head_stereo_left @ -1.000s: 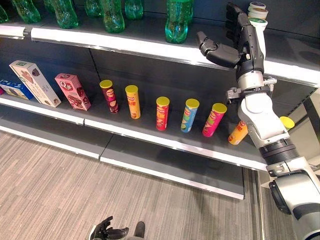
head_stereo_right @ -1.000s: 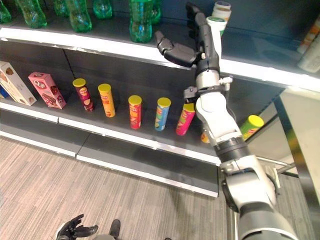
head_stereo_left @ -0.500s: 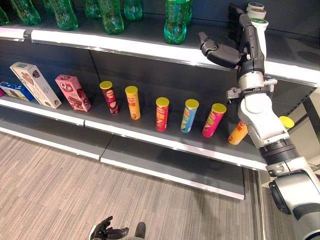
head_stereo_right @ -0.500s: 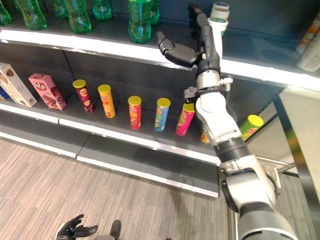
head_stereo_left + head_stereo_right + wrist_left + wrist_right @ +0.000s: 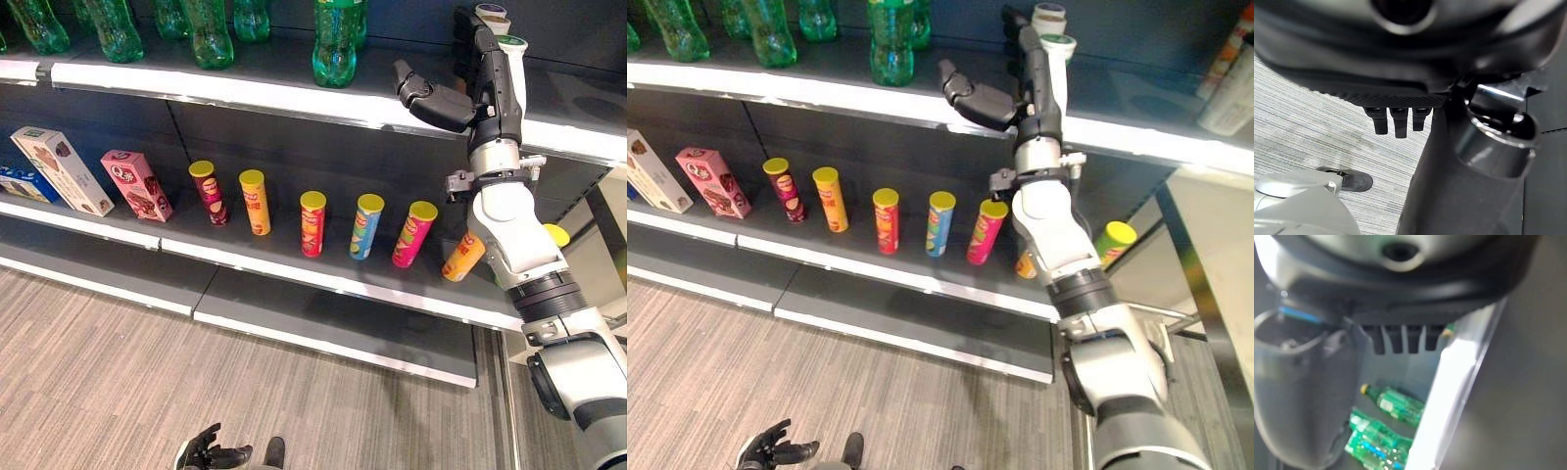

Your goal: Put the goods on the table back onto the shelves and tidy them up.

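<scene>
Goods: white cups [image 5: 502, 29] standing on top shelf [image 5: 294, 96], right of green bottles [image 5: 333, 44]. Likely light, crushable; you should be gripping mid-wall. Right hand [image 5: 460, 88] reaching beside cups, fingers straight, holding nothing. Left hand [image 5: 211, 452] hanging far below shelf, fingers curling loosely, empty.

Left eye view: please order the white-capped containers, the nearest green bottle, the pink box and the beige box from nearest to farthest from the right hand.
From the right hand:
1. White-capped containers, top shelf, just beside the fingers.
2. Green bottle, top shelf, to its left.
3. Pink box, middle shelf, far left.
4. Beige box, middle shelf, further left.
</scene>
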You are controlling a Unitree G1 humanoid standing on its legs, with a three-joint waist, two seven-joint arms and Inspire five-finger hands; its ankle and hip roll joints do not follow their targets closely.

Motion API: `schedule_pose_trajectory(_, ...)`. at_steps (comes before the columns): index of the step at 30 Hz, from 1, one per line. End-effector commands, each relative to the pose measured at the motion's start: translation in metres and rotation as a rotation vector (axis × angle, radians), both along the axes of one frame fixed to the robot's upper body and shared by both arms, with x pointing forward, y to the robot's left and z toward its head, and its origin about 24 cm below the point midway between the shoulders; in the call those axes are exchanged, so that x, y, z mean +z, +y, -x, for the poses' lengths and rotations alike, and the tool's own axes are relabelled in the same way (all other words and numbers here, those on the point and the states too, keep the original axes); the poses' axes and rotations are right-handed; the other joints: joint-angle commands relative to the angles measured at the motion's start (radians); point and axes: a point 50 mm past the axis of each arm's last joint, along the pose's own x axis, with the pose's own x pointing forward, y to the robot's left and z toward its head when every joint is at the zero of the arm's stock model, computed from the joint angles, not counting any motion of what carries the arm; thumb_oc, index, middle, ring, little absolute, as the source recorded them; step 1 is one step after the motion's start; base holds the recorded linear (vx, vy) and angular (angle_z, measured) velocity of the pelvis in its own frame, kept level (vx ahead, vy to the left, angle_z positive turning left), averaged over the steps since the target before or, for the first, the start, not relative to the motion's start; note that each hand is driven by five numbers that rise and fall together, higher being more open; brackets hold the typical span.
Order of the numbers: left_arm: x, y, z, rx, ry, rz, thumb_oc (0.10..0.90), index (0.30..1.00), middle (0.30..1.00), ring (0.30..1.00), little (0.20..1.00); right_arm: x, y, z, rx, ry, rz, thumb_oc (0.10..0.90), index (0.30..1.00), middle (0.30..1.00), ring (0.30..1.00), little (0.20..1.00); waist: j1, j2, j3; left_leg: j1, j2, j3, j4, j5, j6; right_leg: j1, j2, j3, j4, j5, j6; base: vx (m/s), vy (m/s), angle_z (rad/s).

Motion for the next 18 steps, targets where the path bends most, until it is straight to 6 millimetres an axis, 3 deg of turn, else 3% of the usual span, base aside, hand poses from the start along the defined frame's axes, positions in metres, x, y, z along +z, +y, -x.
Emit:
schedule_pose_trajectory(1, 0.013, 0.017, -0.024, -0.072, -0.079, -0.077, 0.8, 0.9, 0.9, 0.9, 0.9, 0.058, 0.001, 0.014, 0.059, -0.216, 0.025, 0.8, 0.9, 0.9, 0.9, 0.9, 0.023, -0.021, -0.033, 0.077, 0.038, 0.118, 0.004, -0.164, -0.024, 0.021, -0.063, -0.041, 0.01, -0.042, 0.047, 0.0, 0.0, 0.0)
schedule_pose_trajectory(4, 0.013, 0.016, -0.023, -0.078, -0.088, -0.06, 0.8, 0.9, 0.9, 0.9, 0.9, 0.067, 0.012, 0.027, 0.218, -0.256, 0.056, 0.8, 0.9, 0.9, 0.9, 0.9, 0.026, -0.025, -0.033, 0.074, 0.038, 0.119, 0.004, -0.162, -0.026, 0.019, -0.063, -0.042, 0.009, -0.042, 0.047, 0.0, 0.0, 0.0)
schedule_pose_trajectory(5, 0.012, 0.015, -0.021, -0.077, -0.089, -0.05, 0.8, 0.9, 0.9, 0.9, 0.9, 0.074, 0.02, 0.042, 0.327, -0.305, 0.076, 0.8, 0.9, 0.9, 0.9, 0.9, 0.026, -0.028, -0.033, 0.075, 0.038, 0.119, 0.004, -0.161, -0.028, 0.019, -0.063, -0.044, 0.008, -0.04, 0.048, 0.0, 0.0, 0.0)
schedule_pose_trajectory(12, 0.011, 0.01, -0.022, -0.077, -0.093, -0.029, 0.8, 0.9, 0.9, 0.9, 0.9, 0.084, 0.024, 0.071, 0.524, -0.415, 0.02, 0.8, 0.9, 0.9, 0.9, 0.9, 0.026, -0.031, -0.041, 0.074, 0.039, 0.121, 0.004, -0.162, -0.03, 0.017, -0.064, -0.043, 0.008, -0.041, 0.052, 0.0, 0.004, 0.0)
schedule_pose_trajectory(17, 0.012, 0.007, -0.029, -0.065, -0.116, -0.025, 0.8, 0.9, 0.9, 0.9, 0.9, 0.072, 0.018, 0.086, 0.674, -0.441, -0.143, 0.8, 0.9, 0.9, 0.9, 0.9, 0.015, -0.034, -0.04, 0.072, 0.038, 0.121, 0.004, -0.162, -0.028, 0.012, -0.064, -0.04, 0.01, -0.04, 0.052, -0.01, 0.014, 0.0)
schedule_pose_trajectory(18, 0.013, 0.006, -0.032, -0.07, -0.129, -0.015, 0.8, 0.9, 0.9, 0.9, 0.9, 0.055, 0.018, 0.1, 0.795, -0.406, -0.161, 0.8, 0.9, 0.9, 0.9, 0.9, 0.004, -0.041, -0.04, 0.071, 0.04, 0.123, 0.004, -0.163, -0.027, 0.008, -0.065, -0.042, 0.011, -0.039, 0.053, 0.0, 0.0, 0.0)
